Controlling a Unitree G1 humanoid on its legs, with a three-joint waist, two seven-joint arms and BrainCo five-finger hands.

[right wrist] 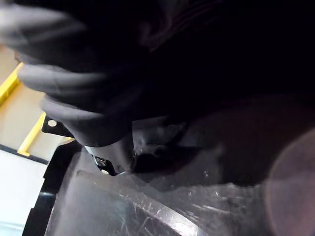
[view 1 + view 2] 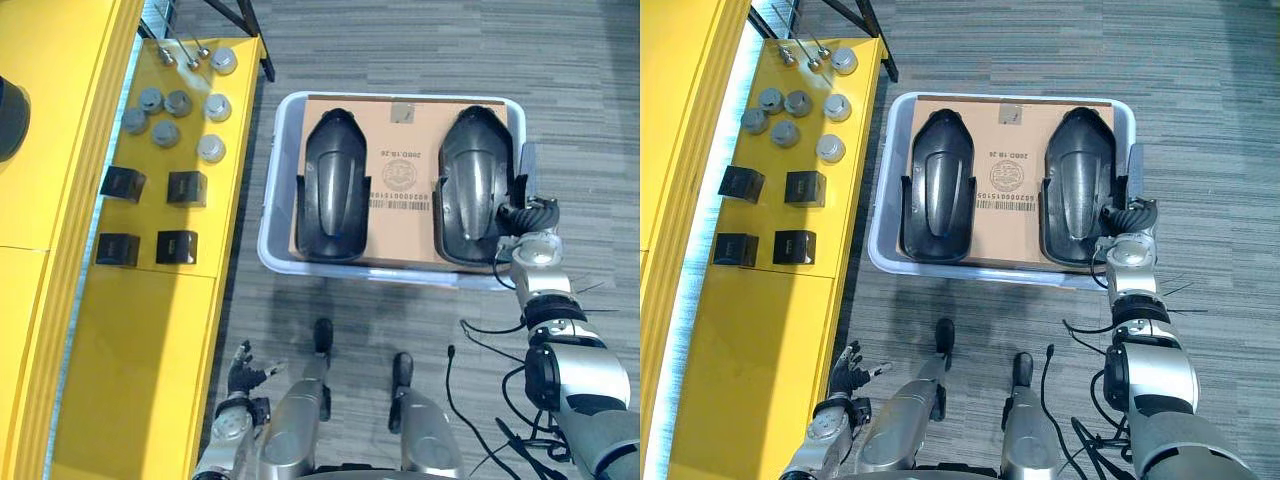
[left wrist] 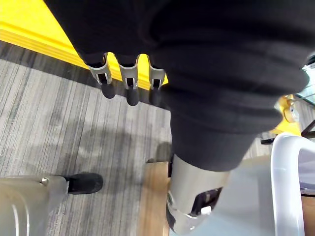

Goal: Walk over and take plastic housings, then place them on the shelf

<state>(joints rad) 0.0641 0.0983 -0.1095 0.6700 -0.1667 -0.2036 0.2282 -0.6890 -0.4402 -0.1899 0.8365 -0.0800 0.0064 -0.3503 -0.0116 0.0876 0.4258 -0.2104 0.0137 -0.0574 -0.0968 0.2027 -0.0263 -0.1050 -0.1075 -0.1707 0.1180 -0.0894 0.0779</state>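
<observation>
Housing in bin hiding grasp of right robot hand, left robot hand slack, empty

Lying hollow-side-up on a brown cardboard sheet inside a pale tub: the left housing and the right housing, side by side, well apart. Both glossy black, long, narrowing to rounded far ends. Just left of the tub, the yellow shelf, flat-topped.
</observation>
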